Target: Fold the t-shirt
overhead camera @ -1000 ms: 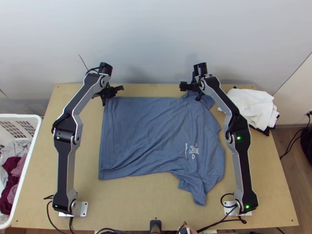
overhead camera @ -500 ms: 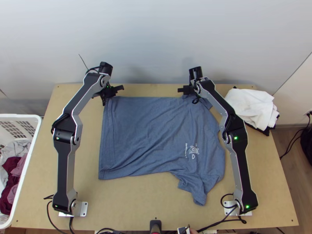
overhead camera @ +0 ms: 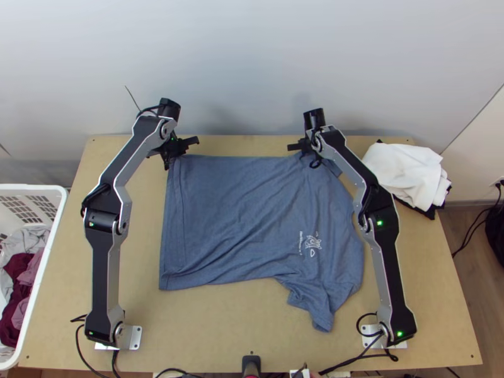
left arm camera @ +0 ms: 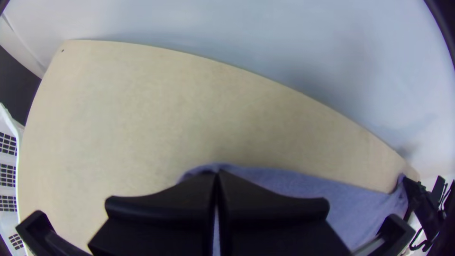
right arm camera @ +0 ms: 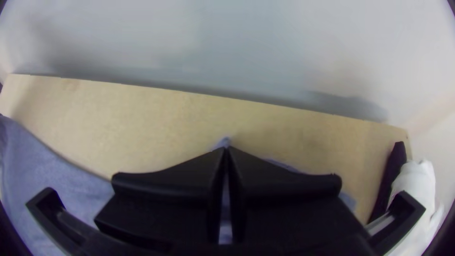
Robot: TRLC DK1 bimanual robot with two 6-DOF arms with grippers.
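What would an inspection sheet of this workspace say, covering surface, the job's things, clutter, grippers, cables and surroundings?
Surface: light wooden table.
Job's things: blue t-shirt, spread and wrinkled, hem toward the left arm.
Clutter: white cloth over dark cloth, far right corner.
Grippers: left gripper shut on the far hem corner; right gripper shut near the far sleeve.
Cables: black, around both arm bases.
Surroundings: basket of clothes at left; pale wall behind.

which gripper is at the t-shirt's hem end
The left gripper: it is shut on the far hem corner of the t-shirt. The right gripper is by the far sleeve.
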